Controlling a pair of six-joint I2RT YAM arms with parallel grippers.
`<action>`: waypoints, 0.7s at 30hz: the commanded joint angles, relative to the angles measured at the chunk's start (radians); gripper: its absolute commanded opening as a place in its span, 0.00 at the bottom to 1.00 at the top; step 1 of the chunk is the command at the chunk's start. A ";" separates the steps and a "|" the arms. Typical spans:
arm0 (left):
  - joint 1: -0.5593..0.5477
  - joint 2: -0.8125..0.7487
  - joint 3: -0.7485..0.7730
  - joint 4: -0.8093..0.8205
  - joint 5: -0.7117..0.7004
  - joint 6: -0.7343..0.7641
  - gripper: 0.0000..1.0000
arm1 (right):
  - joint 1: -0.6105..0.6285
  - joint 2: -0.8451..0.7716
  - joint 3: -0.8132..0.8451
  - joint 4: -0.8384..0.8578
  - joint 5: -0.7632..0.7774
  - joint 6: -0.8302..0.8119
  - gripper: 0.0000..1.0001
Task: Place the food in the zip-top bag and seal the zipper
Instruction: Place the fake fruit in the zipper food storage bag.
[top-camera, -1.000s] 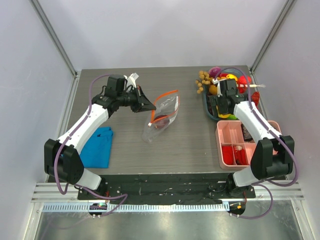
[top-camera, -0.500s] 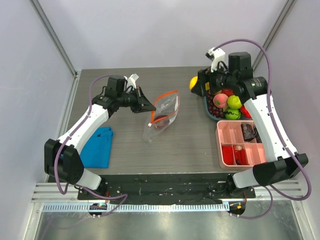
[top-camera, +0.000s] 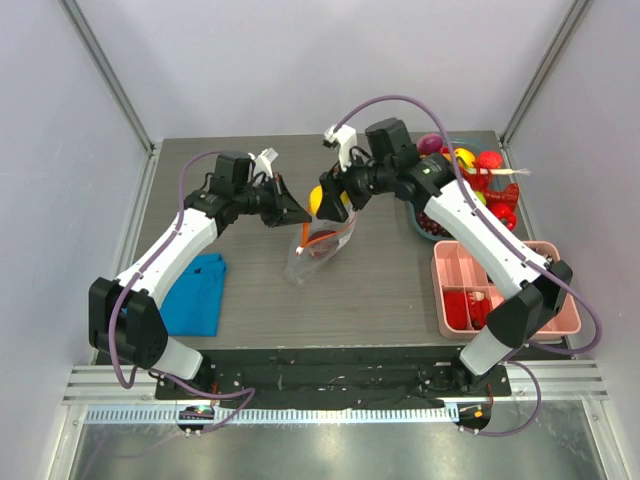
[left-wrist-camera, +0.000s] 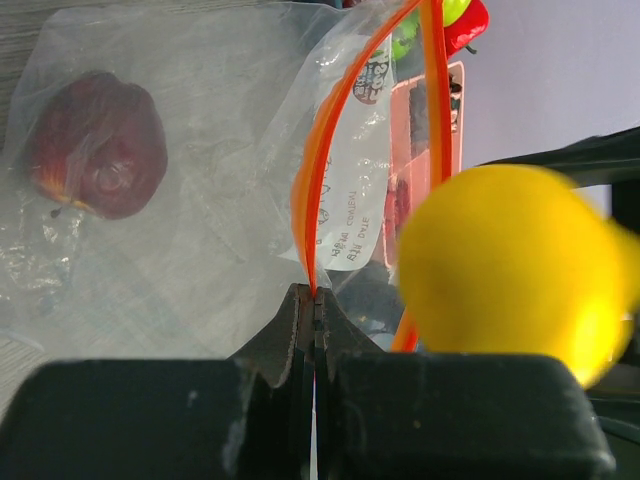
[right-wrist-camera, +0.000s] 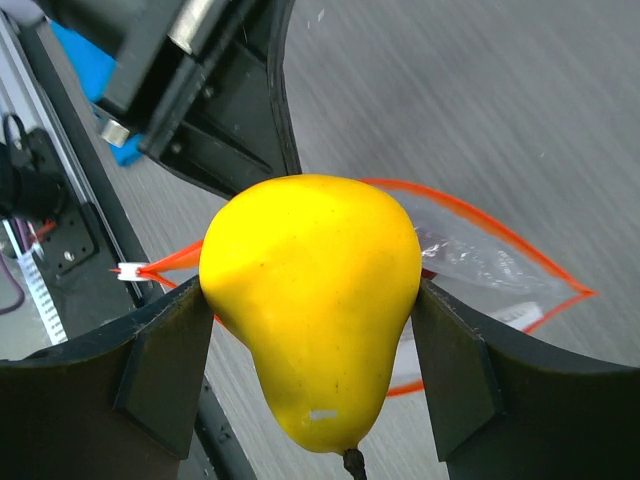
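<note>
**A:** Where's the zip-top bag (top-camera: 322, 248)?

**B:** Near the middle of the bench (top-camera: 390, 295), a little toward the far edge, with its mouth pulled open into a loop. The left gripper (left-wrist-camera: 315, 325) is clenched on the zipper (left-wrist-camera: 322, 170). Its jaws are pressed flat together on the orange strip at one end of the mouth.

**A:** Anything inside?

**B:** One dark red fruit (left-wrist-camera: 95, 145), lying against the clear plastic. (The white label (left-wrist-camera: 358, 205) sits close under the strip.)

**A:** And the right gripper (right-wrist-camera: 315, 320)?

**B:** It's grasping a yellow pear (top-camera: 320, 200), with one of its fingers (right-wrist-camera: 165, 370) on each flank and the stem end pointing toward the wrist camera. The pear hangs over the open mouth, just beside the tip of the left gripper. I can't tell whether it touches the bag.

**A:** The rest of the food (top-camera: 487, 160)?

**B:** Red, yellow and purple pieces are heaped in a dark bowl (top-camera: 423, 226) at the far right corner. A pink tray (top-camera: 438, 290) lies along the right edge, nearer than the bowl. A blue cloth (top-camera: 195, 295) sits toward the left edge, partly under the left arm.
</note>
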 joint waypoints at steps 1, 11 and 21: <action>0.001 -0.036 0.006 0.007 0.016 0.026 0.00 | 0.037 -0.015 -0.046 0.036 0.071 -0.035 0.73; -0.001 -0.025 0.007 0.009 0.025 0.025 0.00 | 0.024 -0.063 -0.035 0.002 0.128 -0.029 1.00; -0.001 -0.022 0.012 0.016 0.022 0.025 0.00 | -0.419 -0.106 -0.044 -0.203 0.016 -0.080 1.00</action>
